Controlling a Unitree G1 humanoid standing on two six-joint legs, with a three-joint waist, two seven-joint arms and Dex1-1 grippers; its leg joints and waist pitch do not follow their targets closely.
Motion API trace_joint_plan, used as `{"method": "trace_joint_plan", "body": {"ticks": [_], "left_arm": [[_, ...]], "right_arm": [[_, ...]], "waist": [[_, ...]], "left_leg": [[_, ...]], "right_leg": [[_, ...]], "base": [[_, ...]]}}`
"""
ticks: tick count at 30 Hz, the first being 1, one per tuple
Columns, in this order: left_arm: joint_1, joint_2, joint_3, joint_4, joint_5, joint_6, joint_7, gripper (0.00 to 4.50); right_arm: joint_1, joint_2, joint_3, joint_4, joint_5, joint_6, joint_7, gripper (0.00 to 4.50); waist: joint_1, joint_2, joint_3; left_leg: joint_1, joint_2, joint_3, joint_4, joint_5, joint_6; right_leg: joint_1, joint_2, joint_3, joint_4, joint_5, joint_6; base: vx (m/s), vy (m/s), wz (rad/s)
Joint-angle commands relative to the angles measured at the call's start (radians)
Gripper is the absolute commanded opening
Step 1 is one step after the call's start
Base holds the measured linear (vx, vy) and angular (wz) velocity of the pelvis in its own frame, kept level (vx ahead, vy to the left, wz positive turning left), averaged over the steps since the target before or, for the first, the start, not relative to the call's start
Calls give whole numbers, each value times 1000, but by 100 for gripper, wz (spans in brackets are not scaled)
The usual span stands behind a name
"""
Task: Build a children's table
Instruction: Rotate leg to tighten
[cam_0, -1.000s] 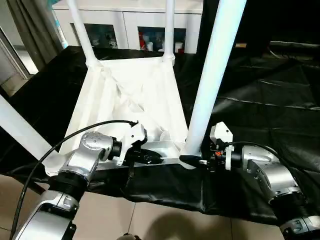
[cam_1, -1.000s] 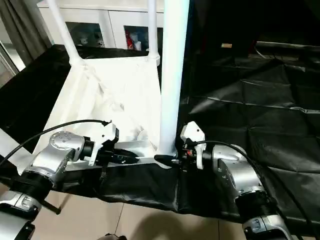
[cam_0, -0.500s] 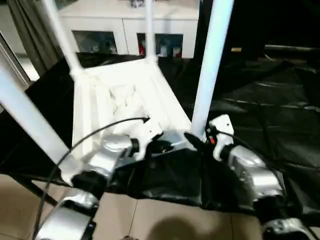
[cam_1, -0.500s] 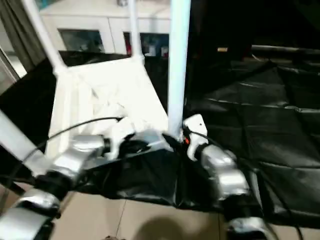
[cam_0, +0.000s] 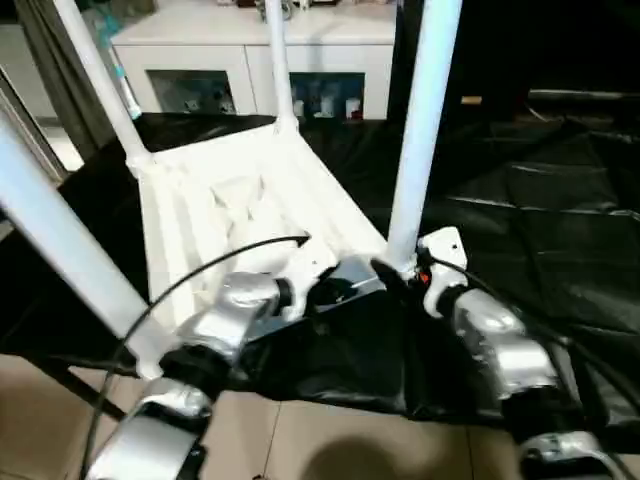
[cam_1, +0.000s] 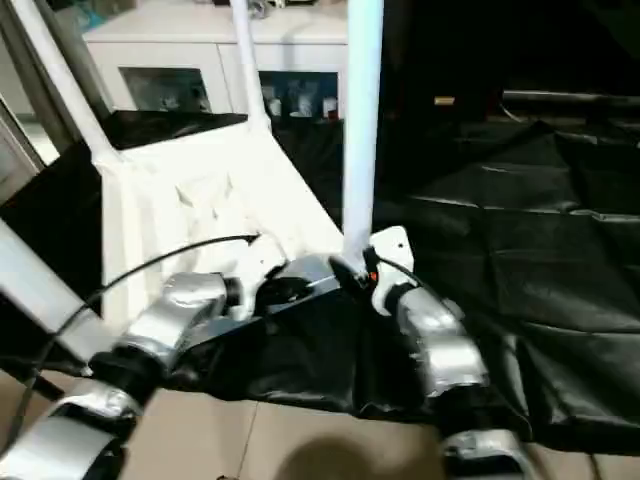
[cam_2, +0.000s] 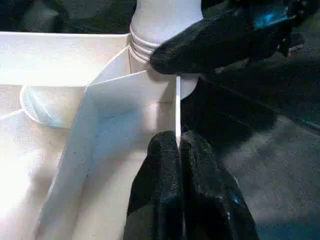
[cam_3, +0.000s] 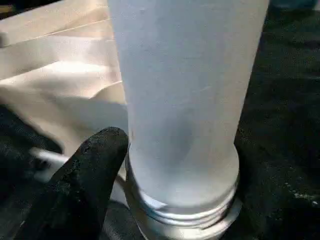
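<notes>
Upside-down children's table on black sheet, centre-left of frame, legs up. Left gripper pinched onto thin near rim. Right gripper spread around near-right leg at its base — grip unclear.

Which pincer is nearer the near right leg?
Right. The right pincer straddles the leg at its base; the left pincer pinches the tabletop rim beside that corner.
</notes>
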Motion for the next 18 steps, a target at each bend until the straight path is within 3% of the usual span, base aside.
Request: {"method": "trace_joint_plan", "body": {"ticks": [1,2,3,4,5,6,8,11,14,18], "left_arm": [[8,-16,-32,-47,-49,-22,-92,0],[14,5,-32,-59,-58,-18,-133,0],[18,20,-33,-69,-65,-13,-163,0],[22,38,-31,-79,-72,-6,-199,0],[25,57,-30,-90,-80,4,-236,0],[30,93,-33,-112,-96,24,-296,0],[32,114,-35,-120,-104,36,-330,0],[30,144,-35,-124,-113,50,-375,0],[21,155,-21,-107,-117,50,-383,0],[22,148,-14,-114,-129,56,-372,0]], "right_arm": [[12,15,99,-20,16,13,115,350],[14,-6,104,-32,24,16,157,350],[15,-22,107,-41,29,18,188,350],[16,-41,108,-49,34,17,224,350],[18,-60,110,-58,40,19,262,350],[19,-93,110,-73,53,22,321,350],[19,-112,108,-79,61,26,355,350],[18,-139,103,-86,72,32,405,350],[18,-156,102,-90,81,34,432,334],[22,-150,102,-93,92,34,435,298]], "waist": [[2,-26,-52],[4,-32,-54],[8,-28,-55],[7,-31,-57],[10,-25,-61],[12,-25,-64],[12,-29,-66],[16,-25,-69],[16,-26,-61],[13,-26,-54]], "left_leg": [[12,29,-12,-61,-250,73],[12,29,-11,-59,-238,76],[11,31,-11,-56,-215,85],[8,31,-11,-55,-200,91],[10,33,-11,-51,-173,98],[10,34,-10,-46,-135,115],[10,33,-8,-43,-113,131],[9,33,-7,-34,-76,155],[8,35,-7,-38,-124,145],[11,37,-9,-47,-204,89]], "right_leg": [[34,-42,24,-80,-245,-188],[36,-41,24,-77,-229,-193],[35,-41,24,-72,-196,-203],[38,-41,24,-68,-173,-208],[37,-40,22,-61,-126,-223],[38,-36,20,-49,-38,-251],[39,-33,19,-44,14,-266],[37,-33,18,-34,88,-289],[36,-37,17,-41,11,-288],[34,-40,21,-52,-112,-267]], "base": [[0,0,0],[0,0,0],[0,0,0],[0,0,0],[0,0,0],[0,0,0],[0,0,0],[0,0,0],[0,0,0],[0,0,0]]}}
